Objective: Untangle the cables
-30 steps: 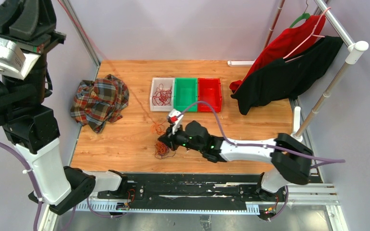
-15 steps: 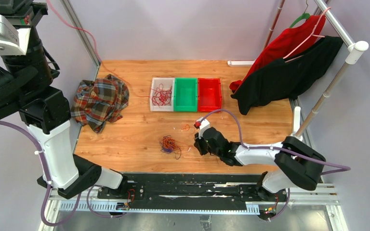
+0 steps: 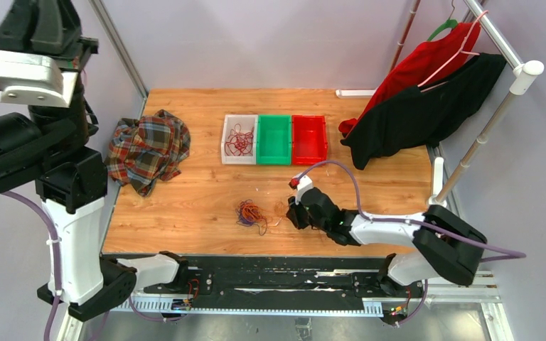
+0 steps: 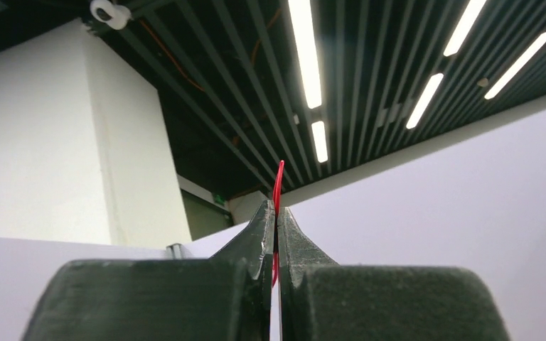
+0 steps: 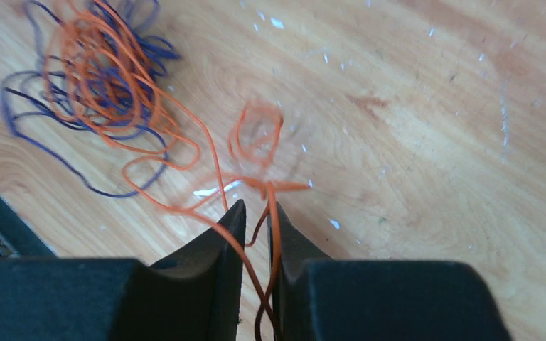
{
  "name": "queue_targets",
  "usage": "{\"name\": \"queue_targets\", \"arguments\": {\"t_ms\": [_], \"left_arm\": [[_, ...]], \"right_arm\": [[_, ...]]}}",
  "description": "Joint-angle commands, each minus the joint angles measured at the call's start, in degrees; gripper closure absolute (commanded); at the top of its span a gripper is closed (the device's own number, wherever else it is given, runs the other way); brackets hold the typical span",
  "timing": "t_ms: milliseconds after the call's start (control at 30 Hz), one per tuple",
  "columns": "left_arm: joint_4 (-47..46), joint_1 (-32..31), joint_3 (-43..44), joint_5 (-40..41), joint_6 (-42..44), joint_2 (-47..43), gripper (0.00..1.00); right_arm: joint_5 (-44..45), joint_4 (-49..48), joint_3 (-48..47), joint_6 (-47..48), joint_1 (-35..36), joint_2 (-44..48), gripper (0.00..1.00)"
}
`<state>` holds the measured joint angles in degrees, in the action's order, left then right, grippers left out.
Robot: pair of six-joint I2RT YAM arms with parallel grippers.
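Left gripper (image 4: 276,215) first: jaws pressed tight together with a red cable (image 4: 279,181) pinched between them. It pokes up past the tips toward the striplights (image 4: 306,53) overhead (this arm stands high on the left side, well above the table (image 3: 185,206)).

Over to the right gripper (image 5: 256,213), down low at the wood. Its jaws are almost together, only a slim gap, and an orange cable (image 5: 275,241) runs down between them, loose there. Just ahead of the tips that orange strand twists into a small loop (image 5: 256,135) lying on the table.

Further out, up and left in the wrist view, sits the tangle (image 5: 99,92), orange and dark purple strands wound over each other. One orange strand trails from it toward the jaws. Seen from above, the tangle lies just left of the right gripper, near the table's front edge.

Toward the back, three bins stand side by side in a row: a white bin (image 3: 225,138) holding red cables (image 3: 239,142), a green bin (image 3: 274,142) and a red bin (image 3: 309,138). A plaid cloth (image 3: 148,149) lies crumpled at far left. A red garment (image 3: 416,67) and a black garment (image 3: 419,114) hang at the right.
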<state>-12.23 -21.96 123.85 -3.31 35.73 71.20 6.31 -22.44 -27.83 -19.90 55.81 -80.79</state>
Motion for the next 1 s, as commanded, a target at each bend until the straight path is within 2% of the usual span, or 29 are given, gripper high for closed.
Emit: {"name": "queue_targets", "arguments": {"t_ms": [0, 100, 167, 467, 700, 967], "left_arm": [[1.3, -0.2, -5.6, -1.9, -1.5, -1.3, 1.0], [2.4, -0.2, -8.8, -2.2, -1.0, -1.6, 1.0], [2.9, -0.2, -11.1, -2.9, -0.5, -1.9, 1.0], [3.2, -0.2, -18.2, -4.3, 1.6, 0.2, 1.0], [3.1, -0.2, -18.4, -3.0, 0.7, 5.2, 1.0], [2.8, -0.2, -14.3, -0.6, -1.1, 12.0, 1.0]], "right_arm": [[-1.1, 2.7, -3.5, 2.4, -0.6, 6.9, 0.71], [-0.4, 4.5, -4.3, 3.5, -0.6, 11.1, 0.4], [0.4, 5.5, -5.2, 3.8, -0.7, 12.9, 0.36], [-0.2, 6.5, -10.6, 6.6, -2.8, 13.7, 0.37], [-1.5, 5.5, -4.3, 3.3, -3.3, 14.4, 0.44], [-1.2, 5.6, 1.4, -0.1, -3.2, 15.1, 0.4]]}}
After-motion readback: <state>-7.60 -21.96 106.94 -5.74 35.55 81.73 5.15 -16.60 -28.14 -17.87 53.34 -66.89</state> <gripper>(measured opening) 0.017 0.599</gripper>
